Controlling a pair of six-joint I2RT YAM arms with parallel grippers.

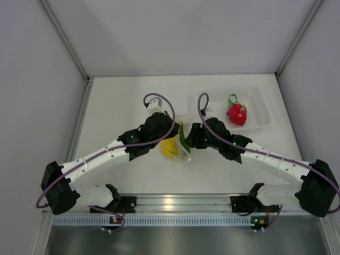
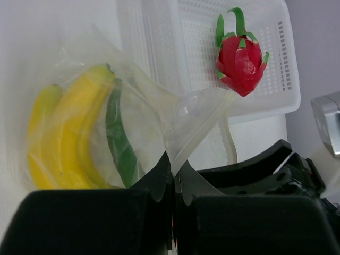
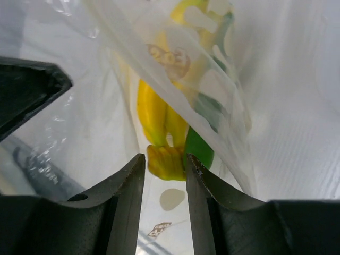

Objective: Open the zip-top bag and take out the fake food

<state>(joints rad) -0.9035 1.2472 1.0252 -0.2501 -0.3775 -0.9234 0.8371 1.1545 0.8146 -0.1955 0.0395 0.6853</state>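
left gripper (image 2: 174, 169) clenched on edge of zip-top bag (image 2: 159, 111), yellow banana bunch (image 2: 69, 133) and green piece (image 2: 119, 143) inside, right gripper (image 3: 164, 167) at the bag, cannot tell if grasping, red fruit (image 2: 240, 56) in tray (image 2: 159, 32)

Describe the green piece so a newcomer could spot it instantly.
At the middle of the white table, just left of the tray holding the red fruit, lies the zip-top bag. Inside it, the green piece lies alongside the yellow banana bunch: slim, curved, dark green, the only non-yellow item in the bag.
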